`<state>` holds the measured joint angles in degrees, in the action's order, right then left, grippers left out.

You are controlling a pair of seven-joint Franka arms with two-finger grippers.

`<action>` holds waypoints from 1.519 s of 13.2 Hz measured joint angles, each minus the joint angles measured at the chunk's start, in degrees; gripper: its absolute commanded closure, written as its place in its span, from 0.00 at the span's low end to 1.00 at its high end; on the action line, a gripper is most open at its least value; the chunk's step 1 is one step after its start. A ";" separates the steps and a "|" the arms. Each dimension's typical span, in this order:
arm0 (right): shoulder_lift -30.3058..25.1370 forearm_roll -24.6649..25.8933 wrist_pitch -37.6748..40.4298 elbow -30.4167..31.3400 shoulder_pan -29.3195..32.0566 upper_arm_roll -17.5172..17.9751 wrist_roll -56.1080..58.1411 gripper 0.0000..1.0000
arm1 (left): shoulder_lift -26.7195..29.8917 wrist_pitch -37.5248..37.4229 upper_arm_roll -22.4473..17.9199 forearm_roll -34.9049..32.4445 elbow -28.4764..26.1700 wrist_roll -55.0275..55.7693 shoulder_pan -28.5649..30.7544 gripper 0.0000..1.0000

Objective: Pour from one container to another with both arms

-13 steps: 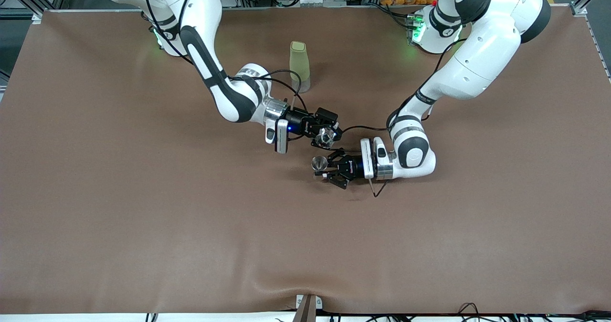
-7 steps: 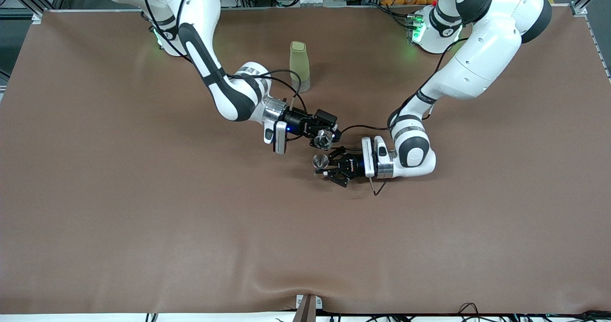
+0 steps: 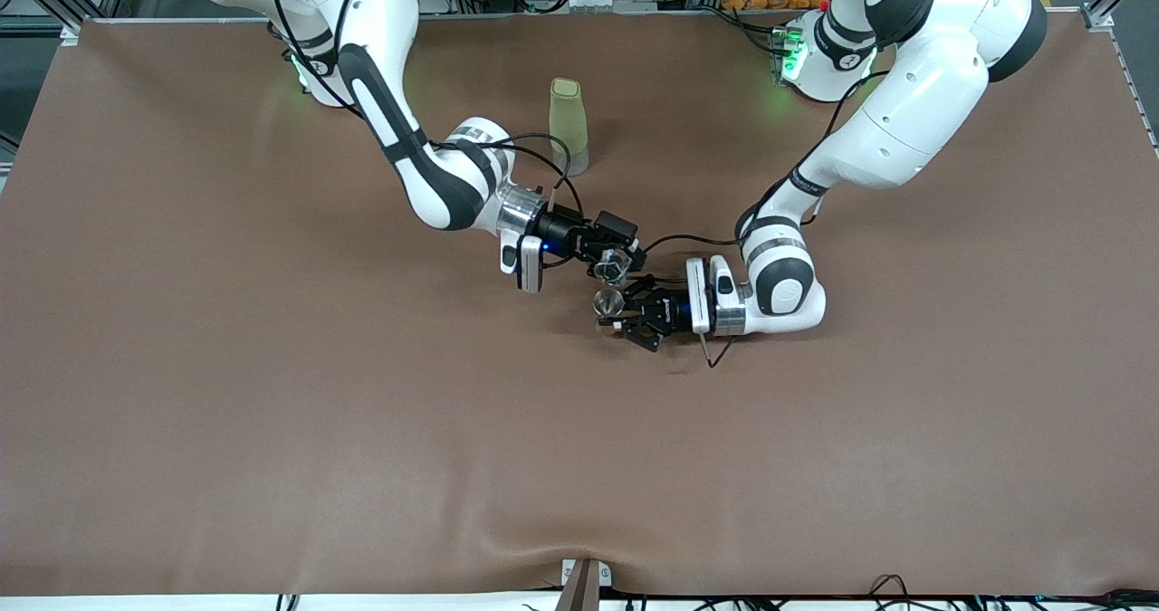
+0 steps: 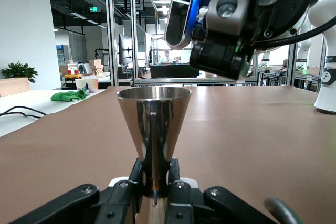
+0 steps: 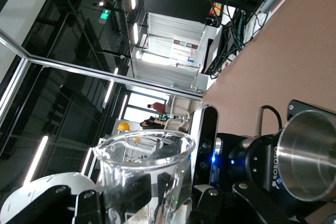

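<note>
My left gripper [image 3: 614,312] is shut on the waist of a shiny steel cone-shaped jigger [image 3: 607,302], held upright low over the middle of the brown table [image 3: 272,367]. In the left wrist view the jigger [image 4: 154,121] stands between the black fingers [image 4: 134,179], mouth up. My right gripper [image 3: 619,260] is shut on a clear glass cup [image 3: 615,267], tilted with its rim just above and beside the jigger's mouth. In the right wrist view the glass cup [image 5: 147,174] fills the jaws and the steel jigger [image 5: 308,156] sits close by. Whether the glass holds any liquid cannot be told.
A tall pale green tumbler [image 3: 568,125] stands upright on the table, farther from the front camera than both grippers, close to the right arm's forearm. Loose black cables [image 3: 715,358] trail from both wrists.
The right gripper has drifted with the glass cup toward the jigger, closing the gap between them. The left gripper has shifted only slightly. Both grips are unchanged.
</note>
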<state>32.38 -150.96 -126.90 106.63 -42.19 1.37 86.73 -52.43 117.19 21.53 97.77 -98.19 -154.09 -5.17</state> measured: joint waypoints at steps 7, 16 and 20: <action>-0.05 -0.77 -0.53 0.00 0.00 0.88 -5.56 1.00 | 0.00 -0.06 0.00 0.00 -0.32 -0.11 0.34 1.00; -0.12 -0.81 -0.56 -0.01 0.00 0.88 -11.63 1.00 | 0.00 -0.18 0.00 0.00 -0.35 -0.20 0.37 1.00; -0.14 -0.74 -0.54 -0.04 0.00 0.88 -11.13 1.00 | 0.01 -0.25 0.01 0.00 -0.22 -0.22 0.44 1.00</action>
<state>32.25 -151.70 -127.45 106.59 -42.18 2.25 75.60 -52.42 116.95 21.54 97.77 -98.42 -154.31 -4.72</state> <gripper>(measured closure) 0.859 0.789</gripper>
